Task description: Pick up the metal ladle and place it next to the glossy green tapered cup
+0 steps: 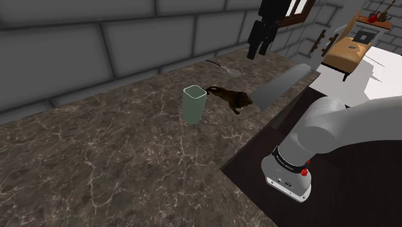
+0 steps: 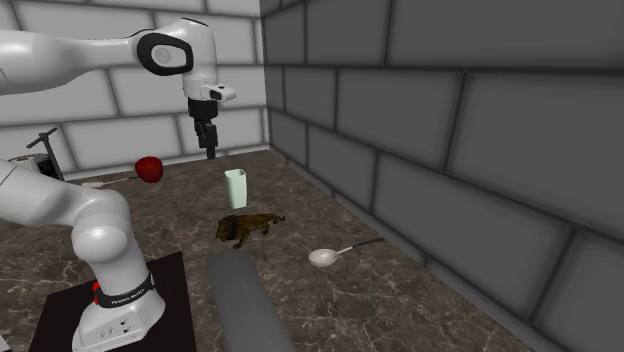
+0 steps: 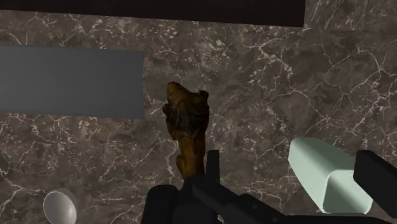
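From where I stand the all-black gripper [image 2: 209, 150] hangs high above the dark marble counter [image 1: 96, 167], fingers [image 3: 376, 175] spread wide and empty, likely to survey before reaching; beneath it stand the pale green tapered cup [image 2: 235, 188] and a brown lion figurine [image 2: 248, 228]; the silvery round-bowled ladle [image 2: 325, 257] lies flat beyond the figurine, near the wall, well apart from the fingers.

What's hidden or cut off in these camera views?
Pincer: shoulder view, top edge cuts its upper part.
Ladle: wrist view, bottom edge cuts its bowl.
Ladle, shoulder view: small but visible.
Cup: wrist view, a finger hides one corner.
Lion: wrist view, the pincer hides one end.
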